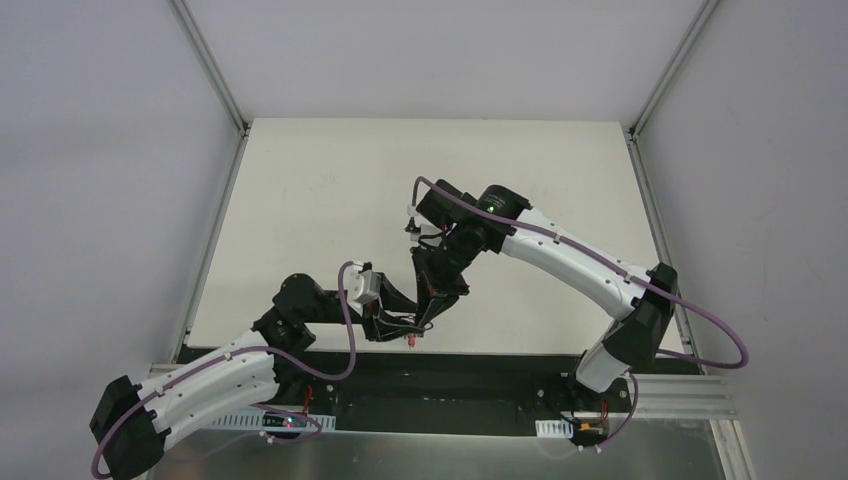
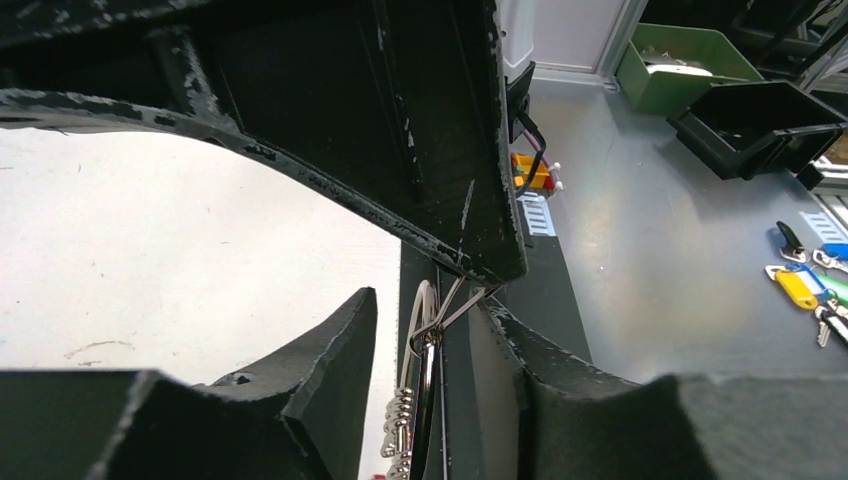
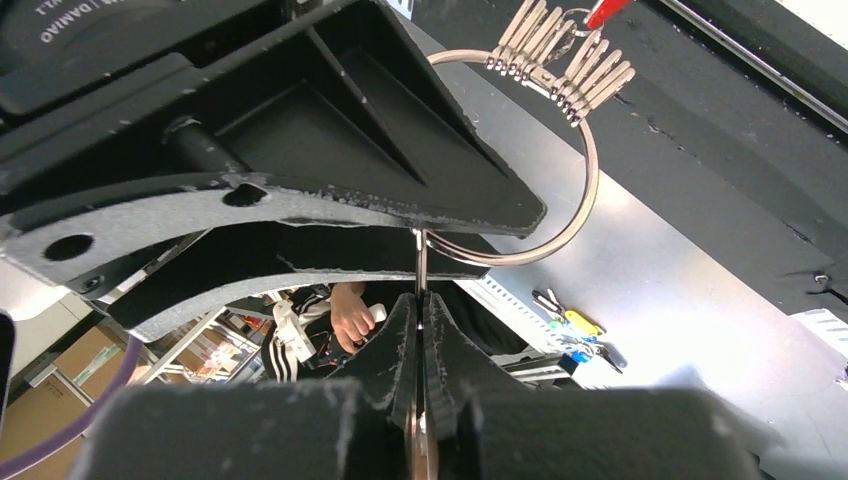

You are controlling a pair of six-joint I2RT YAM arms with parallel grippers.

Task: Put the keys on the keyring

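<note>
Seemingly midway: right claw (image 3: 420, 300) pinches a metal sliver (image 3: 421, 262) at the keyring (image 3: 585, 190), left claw (image 2: 430, 312) half-open around it, red key (image 3: 607, 10) beside its fan, threading apparently unfinished.

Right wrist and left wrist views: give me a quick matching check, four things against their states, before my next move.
1 right gripper
2 left gripper
3 fan of silver keys
4 red key head

A jaws apart, keyring in the gap
B at the right wrist view's top edge
C shut on the keyring
D strung on the keyring

Pairs: 1-C, 2-A, 3-D, 4-B.
</note>
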